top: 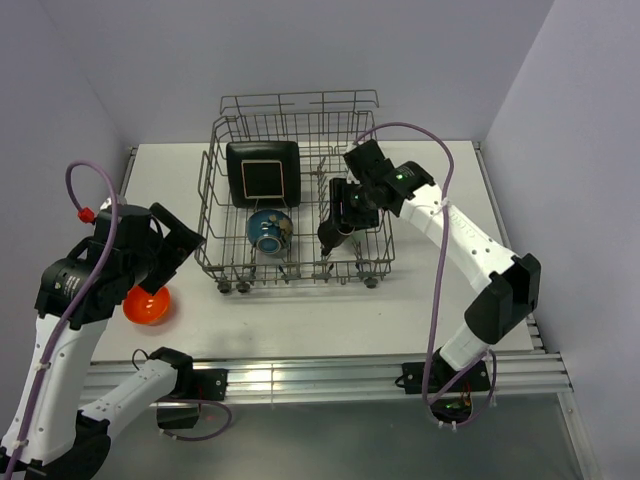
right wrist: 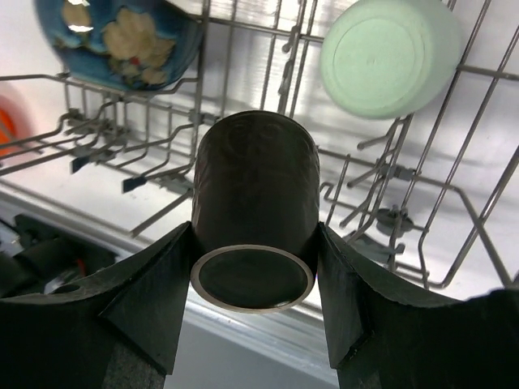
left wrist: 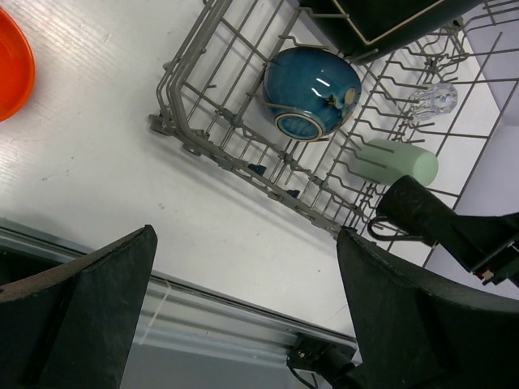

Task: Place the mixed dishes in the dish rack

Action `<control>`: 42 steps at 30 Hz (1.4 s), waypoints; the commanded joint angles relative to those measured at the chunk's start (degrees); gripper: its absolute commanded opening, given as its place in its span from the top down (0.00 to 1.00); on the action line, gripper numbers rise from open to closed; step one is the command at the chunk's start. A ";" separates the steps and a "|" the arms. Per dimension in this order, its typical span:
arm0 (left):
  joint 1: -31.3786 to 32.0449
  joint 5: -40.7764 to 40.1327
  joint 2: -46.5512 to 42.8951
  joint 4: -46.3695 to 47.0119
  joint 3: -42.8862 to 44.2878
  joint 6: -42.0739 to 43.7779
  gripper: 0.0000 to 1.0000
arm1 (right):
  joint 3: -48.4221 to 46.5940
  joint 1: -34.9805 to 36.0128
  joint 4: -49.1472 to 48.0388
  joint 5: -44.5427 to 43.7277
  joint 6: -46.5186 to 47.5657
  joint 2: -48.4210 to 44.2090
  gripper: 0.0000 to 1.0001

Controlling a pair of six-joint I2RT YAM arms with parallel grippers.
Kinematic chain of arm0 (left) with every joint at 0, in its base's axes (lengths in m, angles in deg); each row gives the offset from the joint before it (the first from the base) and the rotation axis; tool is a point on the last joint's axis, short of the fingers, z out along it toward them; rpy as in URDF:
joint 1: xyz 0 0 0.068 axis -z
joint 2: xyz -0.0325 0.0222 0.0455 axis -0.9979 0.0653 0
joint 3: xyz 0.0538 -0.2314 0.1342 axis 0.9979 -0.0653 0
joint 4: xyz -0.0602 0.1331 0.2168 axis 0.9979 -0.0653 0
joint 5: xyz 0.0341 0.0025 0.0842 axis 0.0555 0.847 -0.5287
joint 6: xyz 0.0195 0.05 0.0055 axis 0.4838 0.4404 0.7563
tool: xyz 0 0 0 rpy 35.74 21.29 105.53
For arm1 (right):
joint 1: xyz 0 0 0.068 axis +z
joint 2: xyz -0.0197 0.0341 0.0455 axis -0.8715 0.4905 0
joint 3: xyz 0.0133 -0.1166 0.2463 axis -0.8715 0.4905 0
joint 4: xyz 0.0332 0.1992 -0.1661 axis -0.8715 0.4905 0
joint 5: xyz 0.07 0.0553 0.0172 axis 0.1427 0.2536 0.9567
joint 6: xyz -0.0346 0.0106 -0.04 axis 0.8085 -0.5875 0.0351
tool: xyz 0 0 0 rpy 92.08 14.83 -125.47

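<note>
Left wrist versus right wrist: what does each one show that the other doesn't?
Only left wrist: the small clear glass, the black square plate at its edge, and the open left gripper. Only right wrist: how the right gripper clamps the dark brown mug, a finger on each side. Both: that mug, the blue round bowl, the pale green cup, and the dish rack.

White table (top: 430, 300), two things standing on it.
The grey wire dish rack (top: 290, 272) rests on its small wheels across the far half, toward 12 o'clock. The small orange bowl (top: 146, 305) sits upright at 8 o'clock near the left edge, apart from the rack's near-left corner.
</note>
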State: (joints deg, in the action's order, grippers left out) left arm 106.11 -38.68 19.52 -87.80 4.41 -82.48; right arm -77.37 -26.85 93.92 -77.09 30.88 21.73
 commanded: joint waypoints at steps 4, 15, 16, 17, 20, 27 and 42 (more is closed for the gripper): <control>-0.17 -0.89 0.73 -2.21 1.62 -1.53 0.01 | 0.01 0.32 -5.45 -0.62 2.87 4.02 1.00; -0.35 0.26 3.64 -3.53 -0.30 -3.55 0.01 | 1.42 0.32 -9.66 2.72 4.54 9.83 0.89; -0.61 0.60 3.64 -3.53 -0.83 -3.81 0.01 | 1.59 0.32 -10.02 3.16 4.63 10.00 0.78; -0.87 0.78 3.72 -3.44 -1.36 -4.07 0.01 | 1.42 0.32 -10.28 3.16 4.81 10.44 0.64; -2.27 1.66 3.81 -3.27 -4.17 -4.95 0.01 | 0.37 0.32 -9.58 2.90 5.51 11.23 0.33; -12.37 7.81 4.08 -2.04 -14.00 -2.85 0.01 | -0.16 0.50 -8.62 2.29 5.95 8.70 0.00; -28.03 -4.31 15.05 6.92 -17.09 1.98 0.10 | 0.36 0.94 -6.68 6.50 5.86 -9.50 0.00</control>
State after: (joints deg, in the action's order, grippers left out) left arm 79.47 -39.08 32.70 -84.58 -13.05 -82.52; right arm -75.73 -26.26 86.95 -71.95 35.93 15.52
